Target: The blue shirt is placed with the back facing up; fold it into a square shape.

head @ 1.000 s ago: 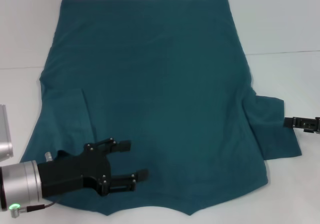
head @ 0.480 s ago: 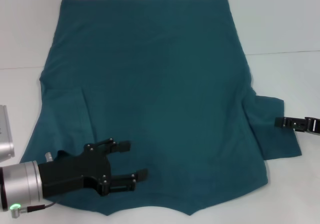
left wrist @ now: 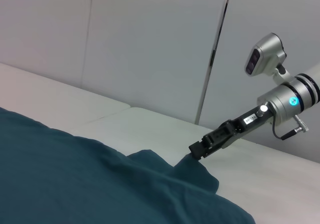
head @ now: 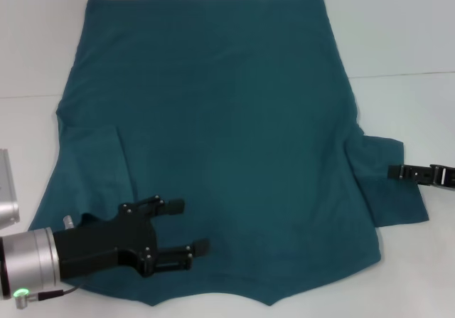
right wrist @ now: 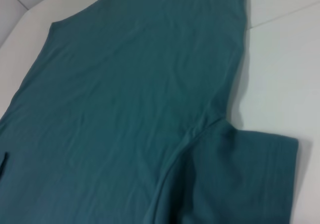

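Note:
The blue shirt (head: 227, 119) lies spread flat on the white table, plain side up and far wider than either gripper. Its left sleeve (head: 92, 154) is folded in over the body. Its right sleeve (head: 387, 200) sticks out flat to the right. My left gripper (head: 193, 226) hovers open over the shirt's near left part, with nothing between its fingers. My right gripper (head: 393, 171) reaches in from the right edge, its tip over the right sleeve's outer hem. In the left wrist view the right gripper (left wrist: 196, 150) sits right at the sleeve's (left wrist: 170, 166) edge. The right wrist view shows the sleeve (right wrist: 250, 174) and body (right wrist: 125, 98).
Bare white table (head: 405, 33) surrounds the shirt, with a seam line (head: 409, 73) running across it. My left arm's silver wrist camera (head: 6, 190) sits at the left edge. Grey wall panels (left wrist: 150, 43) stand behind the table.
My right gripper has slid leftward, from off the sleeve's outer edge to over its hem. The left gripper and the shirt have stayed put.

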Controlling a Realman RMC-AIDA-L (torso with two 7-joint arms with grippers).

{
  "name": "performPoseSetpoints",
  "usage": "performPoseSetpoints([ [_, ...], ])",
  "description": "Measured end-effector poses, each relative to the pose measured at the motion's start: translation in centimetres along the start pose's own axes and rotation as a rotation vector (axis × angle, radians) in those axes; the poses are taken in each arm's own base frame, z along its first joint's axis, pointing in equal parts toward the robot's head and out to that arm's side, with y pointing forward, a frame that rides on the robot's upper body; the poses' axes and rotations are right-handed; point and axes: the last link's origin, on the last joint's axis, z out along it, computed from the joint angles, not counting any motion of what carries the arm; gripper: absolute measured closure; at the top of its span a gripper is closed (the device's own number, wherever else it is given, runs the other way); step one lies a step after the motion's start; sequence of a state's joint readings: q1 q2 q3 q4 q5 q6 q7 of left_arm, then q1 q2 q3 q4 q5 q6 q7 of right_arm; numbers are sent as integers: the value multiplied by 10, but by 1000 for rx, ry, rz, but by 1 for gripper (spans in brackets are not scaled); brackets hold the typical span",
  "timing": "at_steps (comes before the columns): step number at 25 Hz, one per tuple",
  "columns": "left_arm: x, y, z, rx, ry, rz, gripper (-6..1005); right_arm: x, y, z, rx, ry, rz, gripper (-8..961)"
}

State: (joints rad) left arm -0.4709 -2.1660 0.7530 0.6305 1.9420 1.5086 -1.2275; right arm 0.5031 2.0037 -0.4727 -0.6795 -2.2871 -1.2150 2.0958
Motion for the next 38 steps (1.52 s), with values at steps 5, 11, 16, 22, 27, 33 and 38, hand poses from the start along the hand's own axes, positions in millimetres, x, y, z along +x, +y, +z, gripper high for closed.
performPoseSetpoints([
  [5, 0, -1, -1, 3, 0, -1, 114, 4, 0, 6, 2, 23, 6, 136],
  [11, -1, 0, -1, 4, -1, -2, 114, 5, 1, 8, -1, 34, 3, 271],
  [16, -1, 0, -2, 5, -1, -4, 114, 6, 3, 10, -9, 49, -6, 401],
  [22, -2, 0, -2, 6, 0, -7, 114, 8, 3, 9, -15, 47, -10, 650],
  [27, -2, 1, -2, 6, 0, -11, 114, 7, 1, 6, -15, 29, -8, 861],
  [33, -2, 0, -2, 7, 3, -21, 114, 1, -1, 0, -26, -16, -12, 936],
  [38, -1, 0, -2, 8, 7, -30, 114, -7, -4, -9, -37, -31, -12, 935],
])
